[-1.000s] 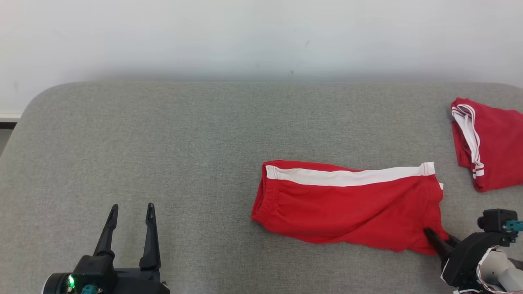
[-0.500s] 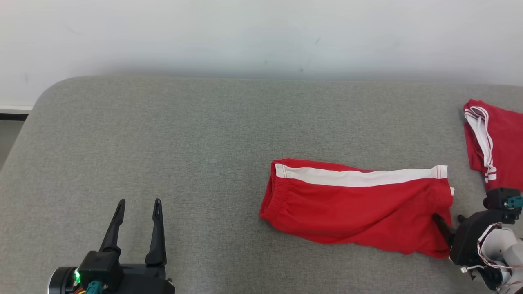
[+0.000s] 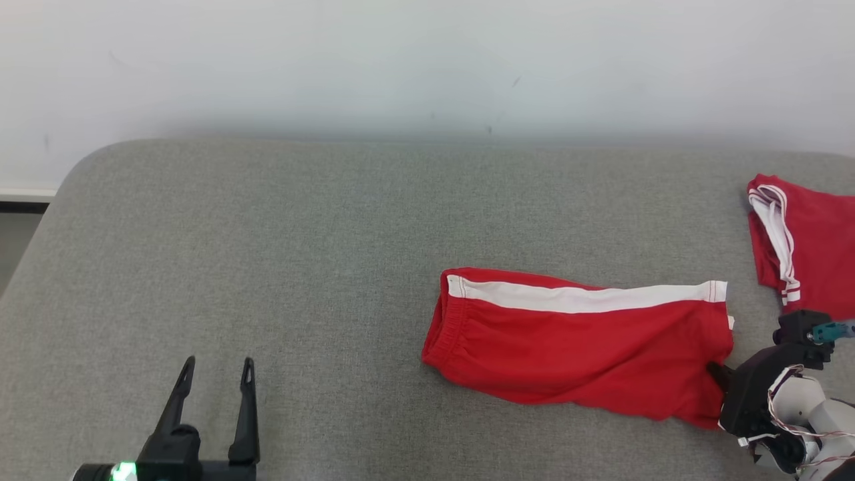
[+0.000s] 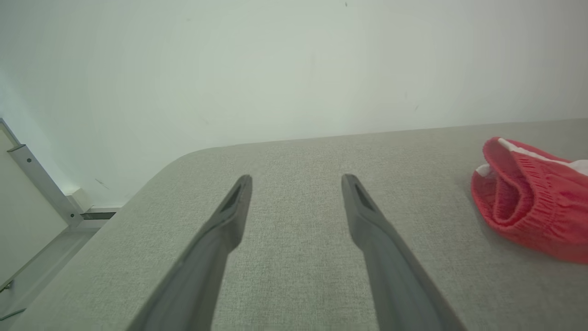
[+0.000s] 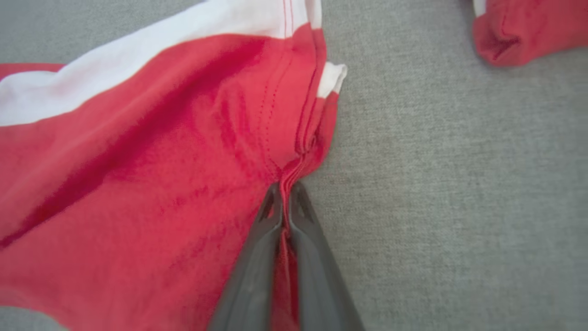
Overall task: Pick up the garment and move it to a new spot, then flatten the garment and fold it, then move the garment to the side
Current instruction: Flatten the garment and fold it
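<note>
Closed since before, the right end effector [image 5: 285,191] is clamped on the red shorts [image 3: 574,347]; the left end effector [image 3: 218,362] is spread apart.

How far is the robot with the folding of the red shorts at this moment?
Not done yet: the red shorts lie flat on the grey surface, folded leg over leg. In hand: the right gripper is shut on their hem. The left gripper hangs open, apart from them. Left: perhaps another fold, then the move to the side.
</note>
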Controlling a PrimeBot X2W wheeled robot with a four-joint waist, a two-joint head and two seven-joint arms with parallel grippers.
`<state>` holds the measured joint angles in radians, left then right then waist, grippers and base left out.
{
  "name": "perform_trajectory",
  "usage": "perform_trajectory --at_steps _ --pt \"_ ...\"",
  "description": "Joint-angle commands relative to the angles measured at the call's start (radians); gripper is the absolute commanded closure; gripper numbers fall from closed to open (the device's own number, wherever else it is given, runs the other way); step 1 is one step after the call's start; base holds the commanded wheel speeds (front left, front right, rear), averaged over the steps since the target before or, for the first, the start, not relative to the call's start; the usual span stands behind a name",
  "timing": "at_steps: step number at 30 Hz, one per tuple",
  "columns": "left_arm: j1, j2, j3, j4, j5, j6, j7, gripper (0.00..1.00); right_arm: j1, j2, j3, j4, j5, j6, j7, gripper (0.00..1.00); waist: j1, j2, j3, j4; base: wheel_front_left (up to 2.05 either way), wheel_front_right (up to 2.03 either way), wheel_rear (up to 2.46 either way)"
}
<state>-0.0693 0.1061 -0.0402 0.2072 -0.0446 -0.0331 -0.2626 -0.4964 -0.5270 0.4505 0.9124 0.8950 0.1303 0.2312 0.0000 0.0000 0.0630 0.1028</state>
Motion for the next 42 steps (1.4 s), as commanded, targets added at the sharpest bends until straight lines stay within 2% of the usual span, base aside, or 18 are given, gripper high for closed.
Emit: perform_trajectory --at_steps 1,12,19,27,32,37,42 --pt "0.027 0.009 0.008 -0.001 0.0 0.006 -0.003 0.0 0.018 -0.015 -0.007 0.015 0.008 0.0 -0.009 1.0 0.0 0.0 -0.017 -0.011 0.0 0.0 0.0" --pt "0.128 0.034 0.03 -0.055 0.034 0.059 -0.003 0.0 0.028 -0.087 -0.027 -0.008 0.015 0.0 -0.043 1.0 0.0 0.0 -0.057 -0.024 0.0 0.0 0.0" --pt "0.154 0.04 0.04 -0.075 0.021 0.07 -0.003 0.0 0.034 -0.092 -0.011 -0.125 -0.004 0.0 -0.036 1.0 0.0 0.0 -0.073 -0.028 0.0 0.0 0.0" --pt "0.151 0.032 0.039 -0.082 0.009 0.073 -0.003 0.0 0.03 -0.027 0.012 -0.36 -0.029 0.0 0.012 1.0 0.0 0.0 -0.078 -0.031 0.0 0.0 0.0" --pt "0.122 0.023 0.026 -0.085 0.002 0.069 -0.003 0.0 0.034 0.049 0.028 -0.473 -0.057 0.0 0.066 1.0 0.0 0.0 -0.064 -0.017 0.0 0.0 0.0" --pt "0.087 0.015 0.007 -0.074 0.001 0.061 -0.003 0.0 0.027 0.14 0.042 -0.493 -0.105 0.0 0.109 1.0 0.0 0.0 -0.047 0.008 0.0 0.0 0.0" --pt "0.054 0.007 -0.014 -0.057 0.002 0.051 -0.003 0.0 0.018 0.223 0.043 -0.429 -0.145 0.0 0.124 1.0 0.0 0.0 -0.035 0.039 0.0 0.0 0.0"
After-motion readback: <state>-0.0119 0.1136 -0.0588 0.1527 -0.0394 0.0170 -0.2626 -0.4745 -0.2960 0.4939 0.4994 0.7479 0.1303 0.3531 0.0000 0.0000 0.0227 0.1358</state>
